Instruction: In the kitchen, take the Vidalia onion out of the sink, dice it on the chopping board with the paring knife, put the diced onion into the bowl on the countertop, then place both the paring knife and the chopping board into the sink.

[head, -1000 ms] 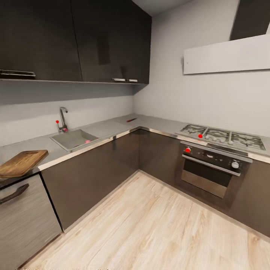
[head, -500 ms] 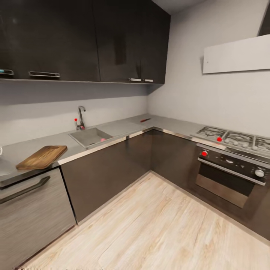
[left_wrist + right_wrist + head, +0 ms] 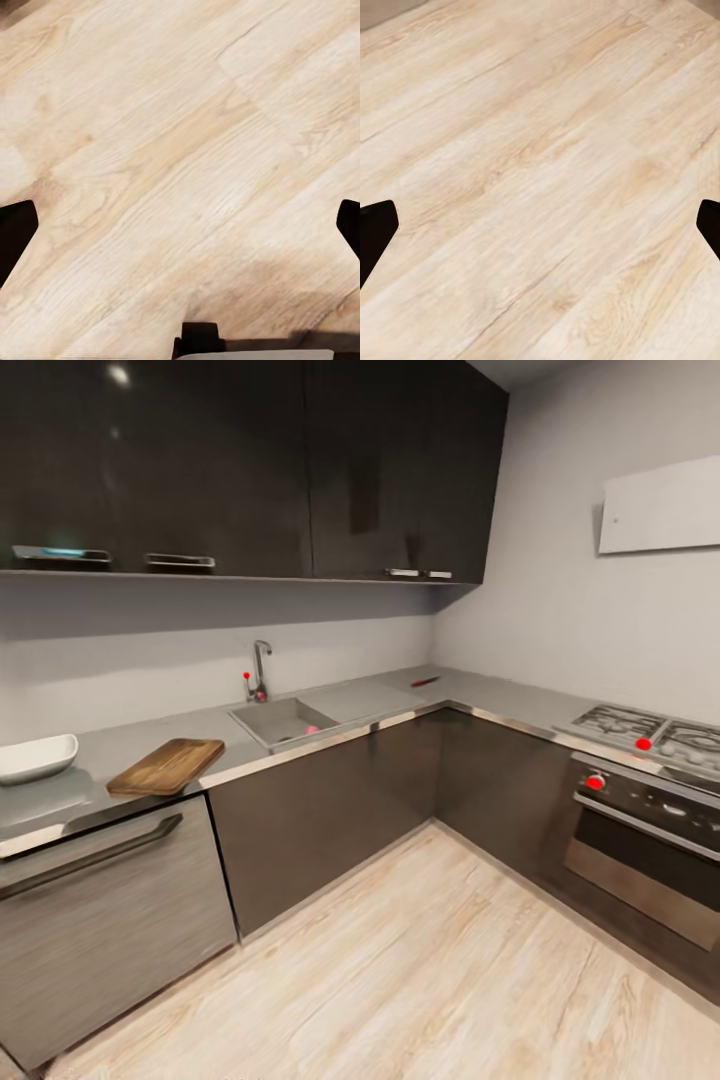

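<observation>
The grey sink [image 3: 275,718] is set in the countertop [image 3: 375,695] along the back wall, with a chrome tap [image 3: 260,670] behind it. The small pinkish Vidalia onion [image 3: 312,730] lies inside the basin. Left of the sink, the brown chopping board [image 3: 167,765] rests flat near the counter's front edge. Further left stands the white bowl [image 3: 35,757]. The red-handled paring knife [image 3: 424,682] lies on the counter near the corner. In the wrist views, my left gripper [image 3: 181,234] and right gripper [image 3: 541,229] hang open over the wooden floor, holding nothing.
A gas hob [image 3: 650,728] and oven [image 3: 640,830] with red knobs occupy the right-hand counter run. Dark wall cabinets [image 3: 300,470] hang above the sink. A grey appliance front with a bar handle [image 3: 90,855] sits under the board. Light wood floor [image 3: 430,960] stretches before the cabinets.
The head view has swung left: sink, board and knife shifted right in the picture, the bowl came into view, and the hob slid toward the right edge. The things themselves stayed put.
</observation>
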Tool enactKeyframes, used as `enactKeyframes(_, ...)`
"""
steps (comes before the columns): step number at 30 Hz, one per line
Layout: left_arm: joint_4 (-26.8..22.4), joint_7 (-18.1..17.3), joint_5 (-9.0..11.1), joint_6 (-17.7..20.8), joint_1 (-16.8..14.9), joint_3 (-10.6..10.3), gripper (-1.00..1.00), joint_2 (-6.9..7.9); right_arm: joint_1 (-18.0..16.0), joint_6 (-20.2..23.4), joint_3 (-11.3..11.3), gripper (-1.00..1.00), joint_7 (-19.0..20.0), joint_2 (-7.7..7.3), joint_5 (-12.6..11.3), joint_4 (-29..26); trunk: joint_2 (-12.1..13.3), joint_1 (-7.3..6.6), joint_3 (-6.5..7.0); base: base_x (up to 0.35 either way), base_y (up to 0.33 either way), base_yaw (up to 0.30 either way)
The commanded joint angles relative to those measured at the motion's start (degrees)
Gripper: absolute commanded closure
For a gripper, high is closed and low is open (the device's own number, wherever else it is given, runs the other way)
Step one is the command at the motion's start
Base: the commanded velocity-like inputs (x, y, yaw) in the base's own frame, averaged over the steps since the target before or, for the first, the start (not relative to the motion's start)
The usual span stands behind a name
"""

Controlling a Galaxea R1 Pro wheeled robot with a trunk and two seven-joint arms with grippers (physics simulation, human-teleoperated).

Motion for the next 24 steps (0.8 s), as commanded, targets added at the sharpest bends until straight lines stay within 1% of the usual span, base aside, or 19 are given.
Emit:
enactKeyframes(1,-0.08,0.02,0.09,-0.07,0.03,0.03,-1.0,0.0,-0.03,-0.16,0.03,-1.0,-0.22,0.01,0.05,0.03,-0.03,0.0,-0.05,0.0,0.0,0.245)
enactKeyframes(24,-0.08,0.02,0.15,-0.05,0.03,0.04,-1.0,0.0,-0.03,-0.16,0.04,-1.0,-0.22,0.02,0.05,0.12,-0.03,0.0,-0.05,0.0,0.0,0.245)
